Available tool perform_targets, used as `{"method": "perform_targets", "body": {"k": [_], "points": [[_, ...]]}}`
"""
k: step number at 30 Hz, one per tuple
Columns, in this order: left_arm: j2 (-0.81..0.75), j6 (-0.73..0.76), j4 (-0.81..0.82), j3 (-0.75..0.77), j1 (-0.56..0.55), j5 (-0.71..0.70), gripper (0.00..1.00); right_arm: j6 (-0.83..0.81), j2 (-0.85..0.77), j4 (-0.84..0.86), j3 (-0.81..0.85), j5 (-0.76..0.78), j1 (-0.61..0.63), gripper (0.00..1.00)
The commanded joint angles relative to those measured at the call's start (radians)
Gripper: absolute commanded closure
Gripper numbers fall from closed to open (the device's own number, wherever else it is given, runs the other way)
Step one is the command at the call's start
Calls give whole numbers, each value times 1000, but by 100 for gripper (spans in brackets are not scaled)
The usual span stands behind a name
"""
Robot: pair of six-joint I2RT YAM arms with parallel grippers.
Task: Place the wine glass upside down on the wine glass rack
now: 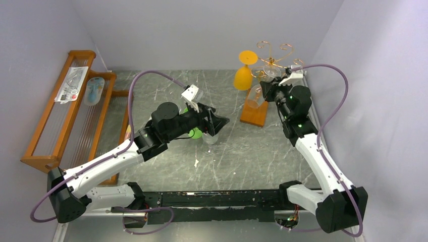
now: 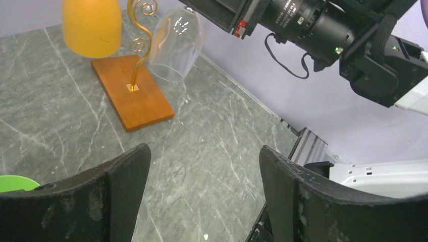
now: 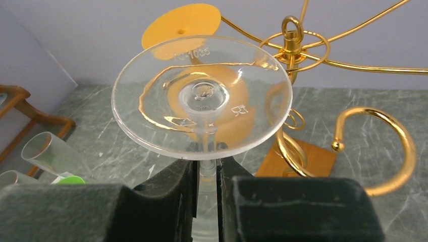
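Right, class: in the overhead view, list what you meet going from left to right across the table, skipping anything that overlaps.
Slatted wooden rack → left tool, open → orange glass → right tool, shut on the clear wine glass. The gold wine glass rack overlaps the last two, so it is left out.

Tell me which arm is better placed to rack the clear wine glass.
Right. Jaws of the right arm clamp the stem of the inverted wine glass beside the gold rack; the left arm is farther off, jaws open, empty.
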Motion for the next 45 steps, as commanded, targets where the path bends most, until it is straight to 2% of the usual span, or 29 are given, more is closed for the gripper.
{"method": "perform_targets", "body": {"k": [1,21,34,41,45], "points": [[13,13,-25,38,-7,-18,18,8,47,28,54,-50,-20,100],[38,16,-56,61,-7,-20,18,-5,229,-63,197,-104,-38,100],[54,1,-61,73,-6,-9,18,-151,305,-106,252,-315,-65,100],[78,-8,-55,96,-6,-5,18,-177,294,-108,239,-241,-65,100],[113,-19,-62,140,-5,-35,17,-139,273,-94,230,-179,-65,100]]}}
